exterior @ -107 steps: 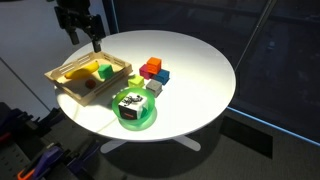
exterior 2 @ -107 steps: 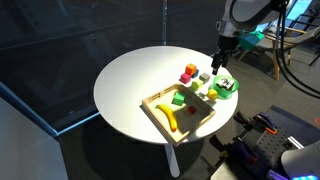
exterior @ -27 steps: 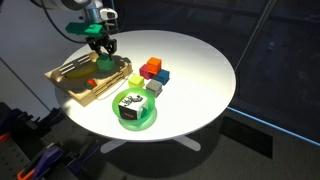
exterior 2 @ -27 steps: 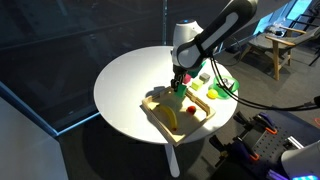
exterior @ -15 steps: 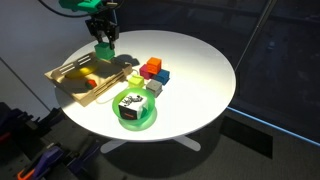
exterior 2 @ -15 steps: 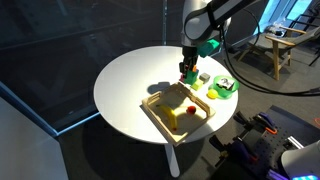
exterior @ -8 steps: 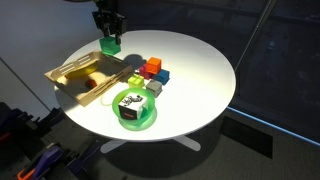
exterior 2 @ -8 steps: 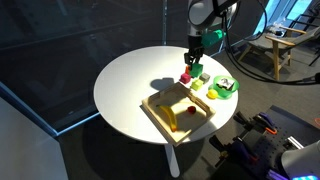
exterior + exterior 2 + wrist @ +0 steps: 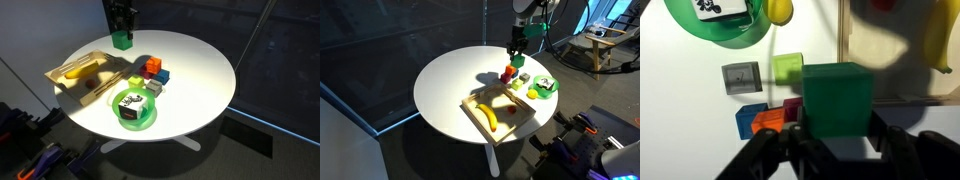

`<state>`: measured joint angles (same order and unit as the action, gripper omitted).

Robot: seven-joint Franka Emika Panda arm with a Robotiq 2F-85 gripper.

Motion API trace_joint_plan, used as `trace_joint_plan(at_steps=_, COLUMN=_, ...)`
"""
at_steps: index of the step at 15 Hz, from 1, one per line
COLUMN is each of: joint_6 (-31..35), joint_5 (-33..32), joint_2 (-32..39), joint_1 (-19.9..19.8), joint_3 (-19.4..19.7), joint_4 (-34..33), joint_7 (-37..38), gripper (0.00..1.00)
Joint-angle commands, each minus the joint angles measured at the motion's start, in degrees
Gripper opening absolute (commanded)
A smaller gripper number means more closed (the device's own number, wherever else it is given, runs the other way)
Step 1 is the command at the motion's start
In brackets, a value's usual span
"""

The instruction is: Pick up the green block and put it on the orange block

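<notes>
My gripper hangs above the table's far edge, shut on the bright green block. In the wrist view the green block fills the middle, clamped between the two dark fingers. The orange block sits on top of other blocks in a tight cluster, apart from the gripper. Seen from the wrist, the orange block lies just left of the held cube, between a blue block and a red one. In an exterior view the gripper holds the green block above that cluster.
A wooden tray with a banana stands beside the blocks. A round green plate carries a small object. A grey block and a pale yellow-green block lie between cluster and plate.
The gripper has lifted the green block out of the tray and carried it up and across toward the cluster of blocks, after closing on it.
</notes>
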<state>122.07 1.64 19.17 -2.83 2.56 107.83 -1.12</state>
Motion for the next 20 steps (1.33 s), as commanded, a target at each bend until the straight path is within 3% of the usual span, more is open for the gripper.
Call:
trace_joint_plan(at_steps=1, joint_6=-1.06, joint_5=2.33, joint_2=3.07, joint_1=-1.4, joint_3=0.42, joint_4=-4.91, joint_7=1.62, gripper=0.32)
trace_joint_plan(at_steps=11, joint_6=-1.46, joint_5=3.31, joint_2=10.59, joint_1=-2.94, joint_3=1.9, joint_4=-14.71, joint_7=5.28, gripper=0.32)
trace_joint_plan(at_steps=20, joint_6=-0.99, joint_5=2.42, joint_2=15.42, joint_1=-4.03, joint_3=3.82, joint_4=-19.43, joint_7=7.2, gripper=0.32)
